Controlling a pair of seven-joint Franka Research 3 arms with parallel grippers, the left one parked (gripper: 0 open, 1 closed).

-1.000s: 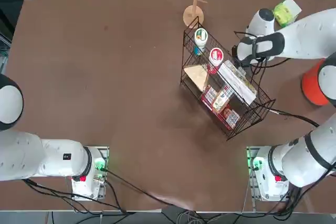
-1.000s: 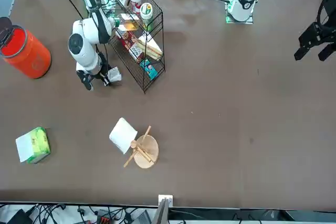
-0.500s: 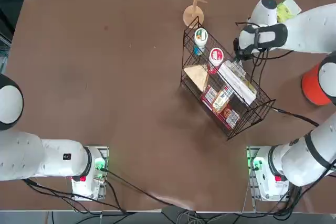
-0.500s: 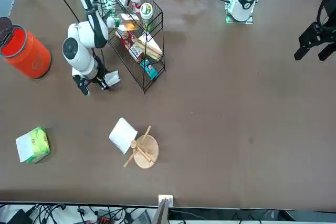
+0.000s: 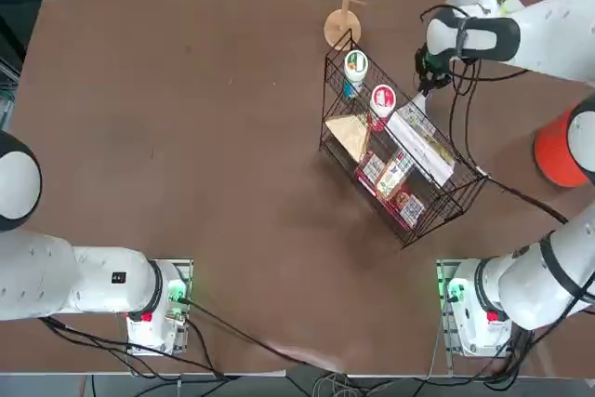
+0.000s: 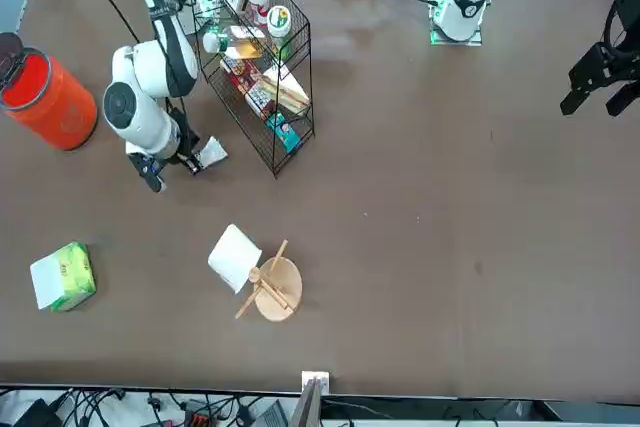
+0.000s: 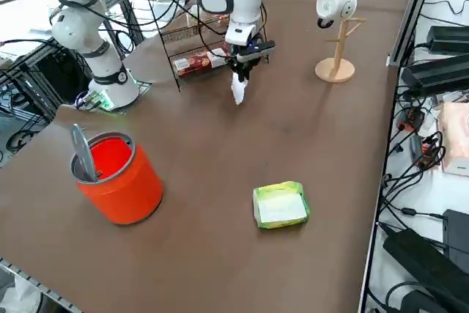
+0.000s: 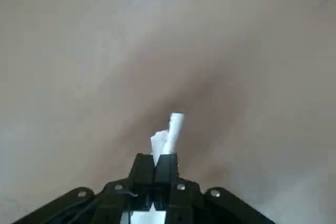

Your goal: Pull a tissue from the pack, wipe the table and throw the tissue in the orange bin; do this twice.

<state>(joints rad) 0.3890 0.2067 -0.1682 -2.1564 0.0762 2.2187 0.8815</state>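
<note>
While the orange bin [image 7: 117, 178] stands on the counter [image 6: 430, 197] with a grey lid piece leaning inside it, the black wire basket [image 5: 395, 151] beside the working arm holds cups, boxes and a long white packet. The right pincer [image 7: 239, 77] is clenched on a white tissue [image 7: 238, 91] whose tip hangs clear of the counter, just beside the basket. The pack [image 7: 280, 205] lies well apart, white tissue showing on top.

The tabletop [image 6: 450, 197] is a matt dark brown, smooth and without shine. The orange bin [image 7: 121, 177] looks like smooth, slightly glossy plastic. The pack [image 7: 280, 205] is soft yellow-green plastic film with white paper on top. The tissue [image 7: 238, 91] is thin, crumpled white paper. The basket [image 5: 402, 160] is black metal wire. The roll stand [image 6: 270, 289] is pale bare wood, and the roll [image 6: 233, 257] is white paper.
</note>
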